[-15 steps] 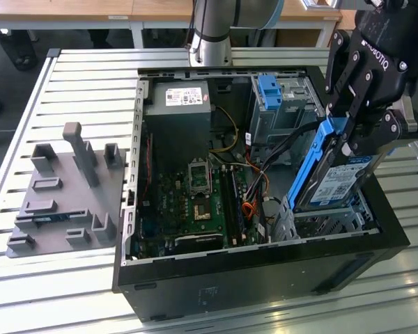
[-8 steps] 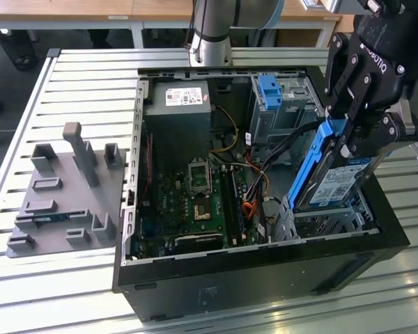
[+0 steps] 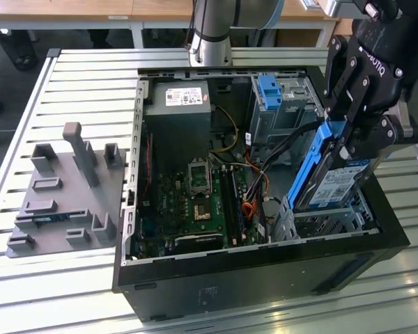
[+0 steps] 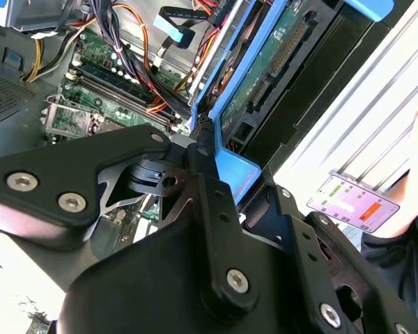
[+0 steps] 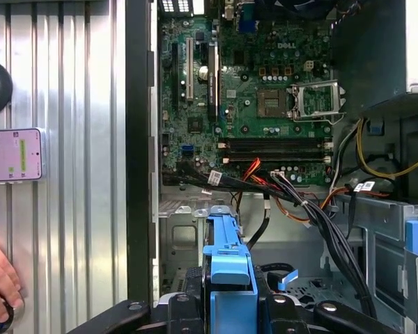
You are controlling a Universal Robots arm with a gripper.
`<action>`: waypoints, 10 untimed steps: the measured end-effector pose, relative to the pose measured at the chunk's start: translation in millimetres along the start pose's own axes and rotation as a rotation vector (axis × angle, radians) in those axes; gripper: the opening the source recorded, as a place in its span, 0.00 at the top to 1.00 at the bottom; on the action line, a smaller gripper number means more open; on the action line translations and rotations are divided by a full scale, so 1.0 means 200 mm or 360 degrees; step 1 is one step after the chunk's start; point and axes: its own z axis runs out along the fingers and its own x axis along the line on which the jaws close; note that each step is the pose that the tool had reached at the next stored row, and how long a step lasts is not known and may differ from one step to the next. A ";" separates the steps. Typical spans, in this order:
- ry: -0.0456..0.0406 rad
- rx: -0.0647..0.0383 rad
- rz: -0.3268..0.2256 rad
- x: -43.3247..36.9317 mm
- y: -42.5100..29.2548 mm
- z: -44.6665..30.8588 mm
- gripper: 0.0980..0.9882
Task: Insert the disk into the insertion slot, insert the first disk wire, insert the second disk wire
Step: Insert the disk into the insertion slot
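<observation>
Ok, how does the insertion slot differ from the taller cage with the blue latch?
The insertion slot is low; the taller cage stands well higher. The taller cage carries a blue latch on top; the insertion slot is bare silver metal. The disk, held tilted by the end effector, dips toward the insertion slot, not the taller cage. Both are metal cages inside the case.
</observation>
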 end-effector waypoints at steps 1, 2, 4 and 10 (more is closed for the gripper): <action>0.0000 0.0000 0.0000 0.000 0.000 0.002 0.70; 0.0000 0.0000 0.0000 0.000 0.000 0.003 0.70; -0.0001 0.0000 0.0000 0.000 0.000 0.007 0.70; -0.0006 0.0000 0.0000 0.000 0.000 0.017 0.70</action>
